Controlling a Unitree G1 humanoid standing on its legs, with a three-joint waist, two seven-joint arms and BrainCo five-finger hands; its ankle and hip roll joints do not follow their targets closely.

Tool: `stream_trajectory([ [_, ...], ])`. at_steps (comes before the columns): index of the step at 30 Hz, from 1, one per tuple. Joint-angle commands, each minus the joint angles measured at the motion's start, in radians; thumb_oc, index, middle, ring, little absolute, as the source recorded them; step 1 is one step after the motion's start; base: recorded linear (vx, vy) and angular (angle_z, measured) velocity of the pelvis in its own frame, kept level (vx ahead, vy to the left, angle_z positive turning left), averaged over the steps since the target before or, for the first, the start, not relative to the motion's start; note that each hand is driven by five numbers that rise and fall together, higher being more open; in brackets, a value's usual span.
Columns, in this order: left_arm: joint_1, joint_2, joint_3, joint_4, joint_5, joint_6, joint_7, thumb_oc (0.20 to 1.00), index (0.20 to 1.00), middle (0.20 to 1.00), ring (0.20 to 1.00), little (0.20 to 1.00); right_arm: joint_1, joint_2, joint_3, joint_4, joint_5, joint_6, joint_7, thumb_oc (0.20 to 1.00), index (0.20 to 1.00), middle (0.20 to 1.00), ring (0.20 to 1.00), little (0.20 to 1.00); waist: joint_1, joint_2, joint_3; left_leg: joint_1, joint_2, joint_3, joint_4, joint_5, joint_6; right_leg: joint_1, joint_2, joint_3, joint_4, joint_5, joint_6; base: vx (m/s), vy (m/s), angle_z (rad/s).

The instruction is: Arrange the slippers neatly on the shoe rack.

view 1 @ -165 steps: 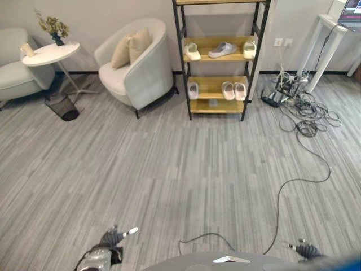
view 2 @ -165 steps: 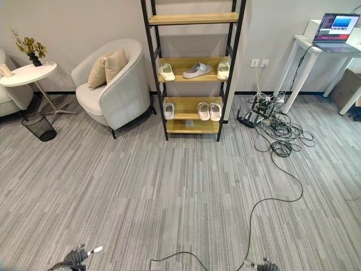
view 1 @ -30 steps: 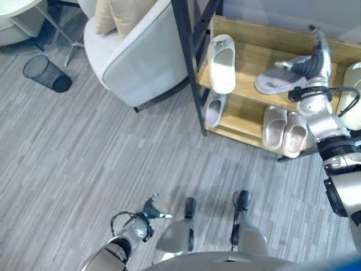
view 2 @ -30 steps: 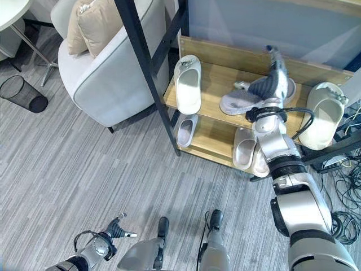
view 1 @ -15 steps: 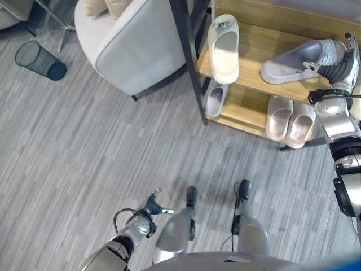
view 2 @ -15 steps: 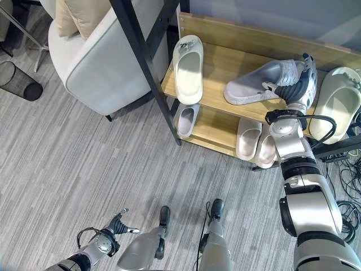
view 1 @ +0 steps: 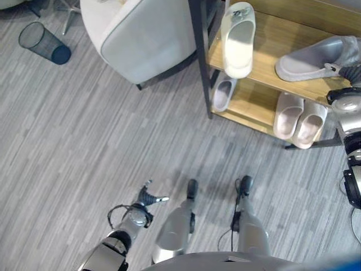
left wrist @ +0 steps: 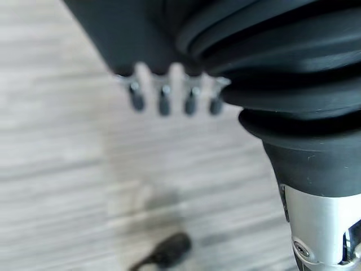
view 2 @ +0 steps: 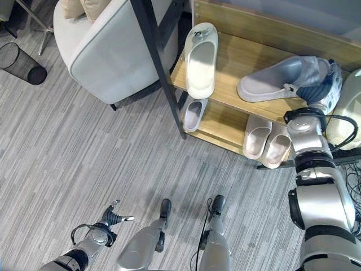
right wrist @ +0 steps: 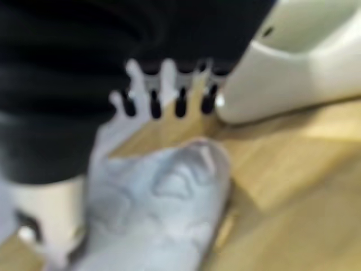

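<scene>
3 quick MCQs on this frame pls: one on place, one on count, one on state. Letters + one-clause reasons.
1. Where is the grey slipper?
A. on the floor
B. on the upper of the two shelves in view
C. on the armchair

2. How many slippers are on the lower shelf?
A. one
B. three
C. five

3. What is the left robot hand doing?
A. hanging over the floor, holding nothing
B. gripping a slipper
C. resting on the armchair

Answers:
1. B, it lies on the wooden board above the lower shelf, beside the right robot hand.
2. B, a single slipper on the left and a pair side by side on the right.
3. A, its fingers hang relaxed above the carpet.
</scene>
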Motion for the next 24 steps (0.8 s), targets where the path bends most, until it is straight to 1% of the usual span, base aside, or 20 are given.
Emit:
stream_trajectory([
  [1,-0.002,0.014,-0.024,0.038,-0.01,0.004,0.021,1.0,1.0,1.0,1.0,1.0,-0.095,-0.061,0.068,0.022,0.001,-0.014,0.003,1.0,1.0,1.0,1.0,1.0,0.021,-0.02,-0.011,-0.093,-0.03,-0.018,0.03,0.021,-0.035,0.114,-0.042,0.019,0.043,-0.125,0.095,0.0,0.018,0.05],
  [2,0.001,0.014,-0.024,0.045,-0.009,0.004,0.02,1.0,1.0,1.0,1.0,1.0,-0.102,-0.061,0.081,0.036,-0.005,-0.01,0.01,1.0,1.0,1.0,1.0,1.0,0.022,-0.021,-0.011,-0.096,-0.031,-0.019,0.03,0.022,-0.035,0.112,-0.044,0.019,0.044,-0.125,0.096,-0.01,0.023,0.05],
  [3,0.004,0.015,-0.024,0.05,-0.009,0.004,0.019,1.0,1.0,1.0,1.0,1.0,-0.122,-0.062,0.106,0.061,-0.006,-0.008,0.023,0.325,0.325,0.325,0.325,0.325,0.022,-0.022,-0.009,-0.103,-0.034,-0.019,0.031,0.023,-0.036,0.109,-0.046,0.015,0.043,-0.121,0.097,-0.01,0.017,0.05],
  [4,0.004,0.015,-0.025,0.05,-0.009,0.004,0.019,1.0,1.0,1.0,1.0,1.0,-0.125,-0.062,0.115,0.073,-0.004,-0.009,0.031,0.225,0.225,0.225,0.225,0.225,0.023,-0.023,-0.009,-0.104,-0.035,-0.02,0.031,0.023,-0.035,0.109,-0.046,0.014,0.042,-0.121,0.098,-0.01,0.016,0.05],
  [5,0.004,0.015,-0.032,0.047,-0.009,0.003,0.016,1.0,1.0,1.0,1.0,1.0,-0.121,-0.059,0.121,0.092,0.006,-0.01,0.045,0.2,0.2,0.2,0.2,0.2,0.024,-0.023,-0.009,-0.106,-0.035,-0.024,0.03,0.024,-0.035,0.11,-0.047,0.011,0.042,-0.121,0.098,0.0,0.008,0.03],
  [9,-0.004,0.007,-0.042,0.033,-0.021,-0.002,0.012,1.0,1.0,1.0,1.0,1.0,-0.107,-0.043,0.119,0.088,0.016,-0.011,0.049,0.2,0.2,0.2,0.2,0.2,0.022,-0.025,-0.009,-0.104,-0.037,-0.03,0.025,0.025,-0.035,0.112,-0.052,0.006,0.045,-0.122,0.098,0.0,0.0,0.0],
  [11,-0.01,0.002,-0.047,0.022,-0.023,-0.002,0.012,1.0,1.0,1.0,1.0,1.0,-0.081,-0.037,0.119,0.066,-0.005,-0.008,0.041,0.2,0.2,0.2,0.2,0.2,0.017,-0.025,-0.008,-0.106,-0.038,-0.03,0.027,0.025,-0.035,0.11,-0.054,0.002,0.048,-0.124,0.097,0.0,0.0,0.0],
  [13,-0.015,0.001,-0.041,0.011,-0.025,-0.002,0.015,1.0,1.0,1.0,1.0,1.0,-0.048,-0.035,0.099,0.022,-0.029,-0.01,0.014,0.2,0.2,0.2,0.2,0.2,0.011,-0.023,-0.007,-0.105,-0.037,-0.03,0.03,0.022,-0.035,0.111,-0.054,0.001,0.052,-0.128,0.096,0.0,-0.004,0.04],
  [14,-0.019,0.001,-0.03,0.002,-0.024,-0.002,0.019,1.0,1.0,1.0,1.0,1.0,-0.004,-0.039,0.069,-0.042,-0.059,-0.013,-0.021,0.2,0.2,0.2,0.2,0.2,0.006,-0.022,-0.006,-0.105,-0.036,-0.03,0.035,0.019,-0.035,0.113,-0.053,0.001,0.057,-0.134,0.095,-0.01,-0.006,0.05],
  [15,-0.018,0.002,-0.032,0.002,-0.024,-0.002,0.019,1.0,1.0,1.0,1.0,1.0,0.003,-0.038,0.064,-0.047,-0.06,-0.011,-0.021,0.2,0.2,0.2,0.2,0.2,0.007,-0.023,-0.006,-0.104,-0.036,-0.03,0.035,0.019,-0.035,0.114,-0.053,0.001,0.057,-0.134,0.095,-0.01,-0.014,0.05],
  [16,-0.018,0.003,-0.024,-0.004,-0.022,-0.001,0.022,1.0,1.0,1.0,1.0,1.0,0.036,-0.04,0.039,-0.1,-0.08,-0.013,-0.043,0.2,0.2,0.2,0.2,0.2,0.003,-0.023,-0.005,-0.104,-0.035,-0.03,0.039,0.016,-0.035,0.115,-0.052,0.0,0.06,-0.139,0.095,0.0,-0.036,0.03],
  [18,-0.016,0.011,0.01,-0.023,-0.02,0.002,0.026,1.0,1.0,1.0,1.0,1.0,0.149,-0.029,-0.06,-0.283,-0.124,-0.035,-0.103,0.2,0.2,0.2,0.2,0.2,-0.004,-0.02,-0.002,-0.09,-0.027,-0.032,0.05,0.001,-0.035,0.127,-0.047,0.001,0.08,-0.162,0.089,0.0,-0.057,0.02],
  [20,-0.007,0.021,0.028,-0.041,-0.014,0.003,0.024,1.0,1.0,1.0,1.0,1.0,0.236,-0.018,-0.117,-0.372,-0.163,-0.052,-0.117,0.2,0.2,0.2,0.2,0.2,-0.008,-0.02,-0.006,-0.087,-0.025,-0.039,0.059,-0.001,-0.033,0.131,-0.046,-0.004,0.102,-0.179,0.083,-0.01,-0.063,0.02],
  [21,-0.001,0.026,0.044,-0.051,-0.014,0.003,0.023,1.0,1.0,1.0,1.0,1.0,0.274,-0.012,-0.132,-0.443,-0.188,-0.06,-0.113,0.2,0.2,0.2,0.2,0.2,-0.009,-0.019,-0.004,-0.077,-0.019,-0.039,0.067,-0.011,-0.035,0.138,-0.042,-0.003,0.115,-0.194,0.08,-0.03,-0.095,0.05],
  [22,0.005,0.031,0.056,-0.063,-0.015,0.004,0.023,1.0,1.0,1.0,1.0,1.0,0.323,-0.001,-0.155,-0.515,-0.214,-0.067,-0.1,0.2,0.2,0.2,0.2,0.2,-0.012,-0.024,-0.006,-0.074,-0.016,-0.042,0.072,-0.008,-0.035,0.139,-0.042,-0.005,0.126,-0.201,0.077,-0.03,-0.203,0.14],
  [23,0.031,0.032,0.085,-0.094,-0.014,0.004,0.015,1.0,1.0,1.0,1.0,1.0,0.442,0.023,-0.17,-0.634,-0.29,-0.082,-0.063,0.2,0.2,0.2,0.2,0.2,-0.019,-0.028,-0.014,-0.05,-0.002,-0.047,0.082,-0.013,-0.04,0.159,-0.034,-0.017,0.153,-0.234,0.064,-0.04,-0.267,0.25],
  [24,0.05,0.032,0.095,-0.106,-0.012,0.005,0.005,1.0,1.0,1.0,1.0,1.0,0.516,0.054,-0.174,-0.738,-0.339,-0.092,-0.034,0.2,0.2,0.2,0.2,0.2,-0.022,-0.031,-0.018,-0.028,0.011,-0.053,0.082,-0.013,-0.047,0.175,-0.026,-0.028,0.173,-0.26,0.056,-0.02,-0.234,0.22],
])
